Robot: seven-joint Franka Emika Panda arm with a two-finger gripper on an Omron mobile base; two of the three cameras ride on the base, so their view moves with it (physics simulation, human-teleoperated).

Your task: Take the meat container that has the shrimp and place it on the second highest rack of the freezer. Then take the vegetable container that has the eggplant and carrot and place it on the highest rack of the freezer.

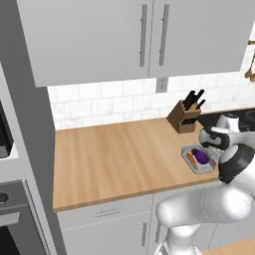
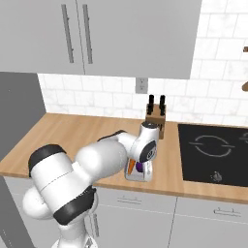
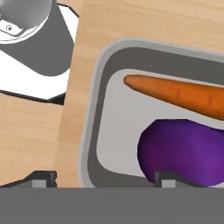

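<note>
Hand view — carrot (image 3: 183, 97), eggplant (image 3: 183, 151) close-up

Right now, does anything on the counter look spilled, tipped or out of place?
Nothing stands out. The grey tray sits flat on the wooden counter, with the carrot and eggplant lying inside it. The knife block stands by the wall.

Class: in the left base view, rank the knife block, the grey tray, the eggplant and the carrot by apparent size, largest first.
1. grey tray
2. knife block, close to the tray, so unsure
3. eggplant
4. carrot
</note>
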